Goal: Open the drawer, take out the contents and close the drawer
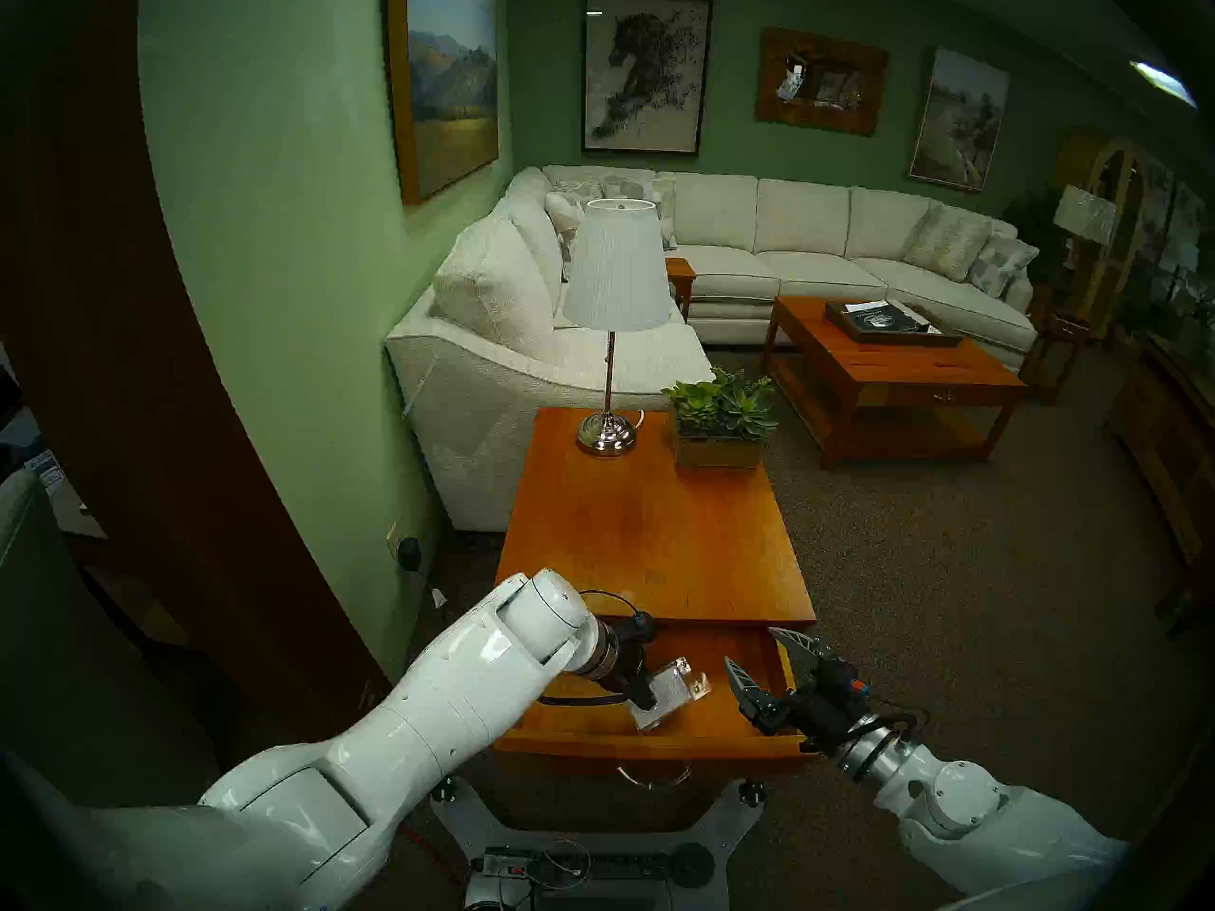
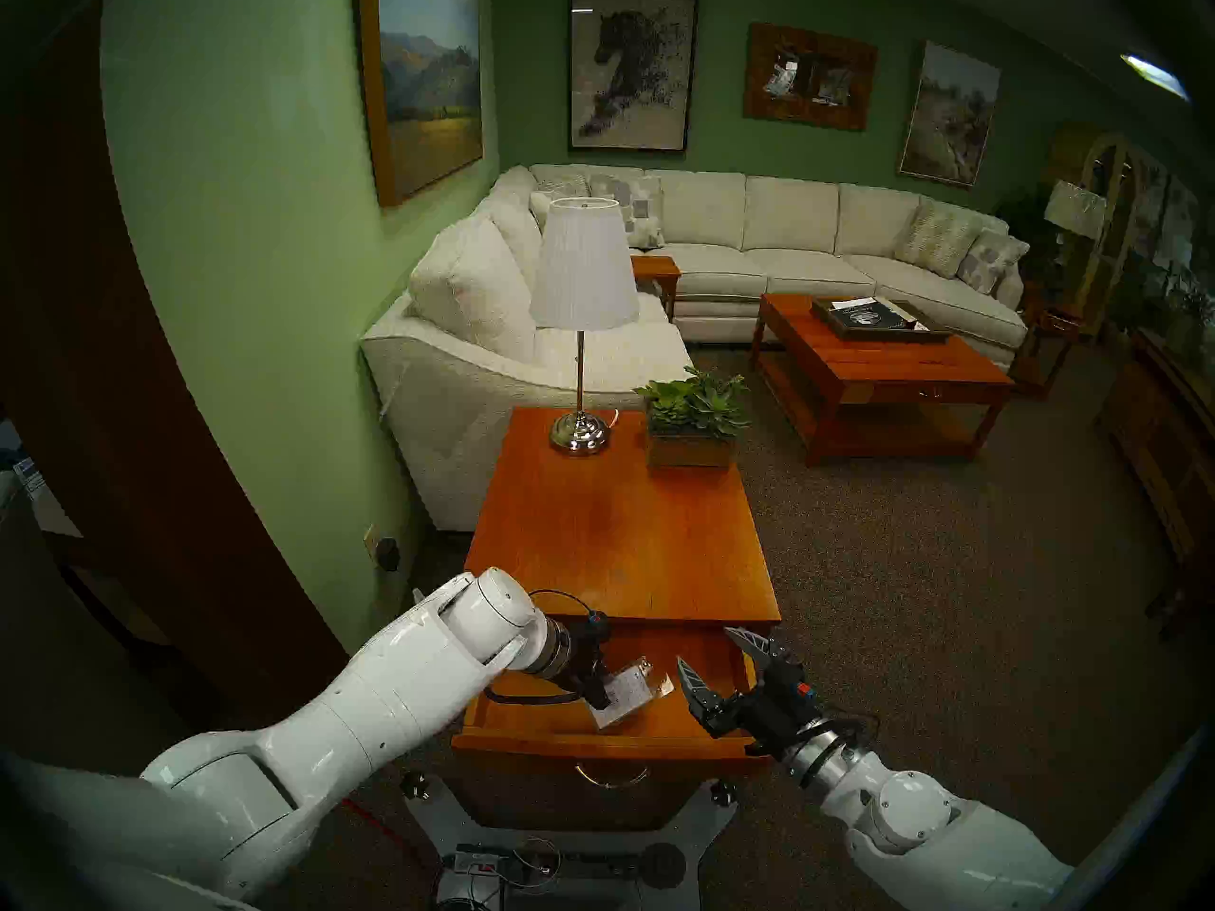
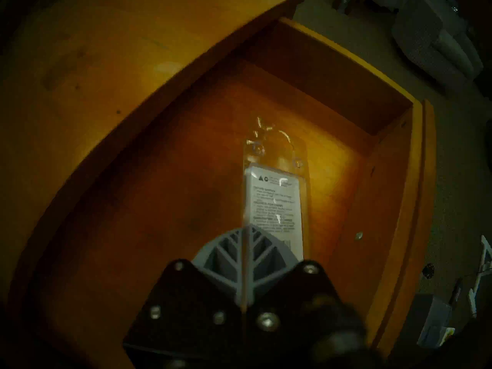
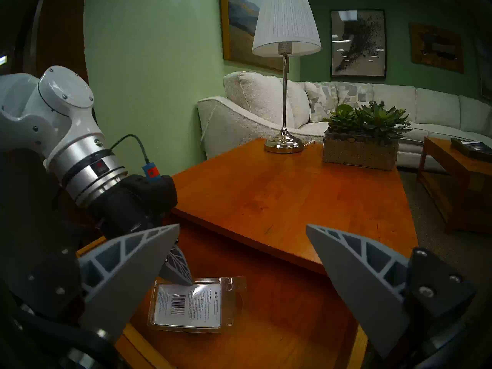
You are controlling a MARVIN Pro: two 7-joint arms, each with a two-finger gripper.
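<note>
**Open end-table drawer with packet in left gripper's grasp**

Item 1. End table (image 1: 647, 522): orange-brown wood, rectangular top, standing near the robot beside a cream sectional sofa (image 1: 500, 338). On its far end stand a table lamp (image 1: 615, 311) with a white pleated shade and chrome base, and, to the right of it, a box planter of succulents (image 1: 720, 423).

Item 2. Drawer (image 1: 664, 732): pulled out toward the robot from the near end of the end table, interior exposed. A curved silver bail handle (image 1: 653, 777) hangs on its front panel.

Item 3. Packet (image 4: 186, 306): flat clear plastic, white printed label with barcode, hang tab at one end. It sits over the drawer's interior, near the centre, tilted; whether its lower edge touches the drawer floor cannot be told.

Item 4. Left gripper (image 3: 246, 254): reaches down into the drawer from the left, fingers pressed together and pinching one end of the packet, its printed label showing in the left wrist view.

Item 5. Right gripper (image 1: 772, 670): at the drawer's right near corner, fingers spread wide, holding nothing, apart from the packet.

Item 6. Coffee table (image 1: 894, 377): larger, far right, on the carpet, carrying a dark tray.
</note>
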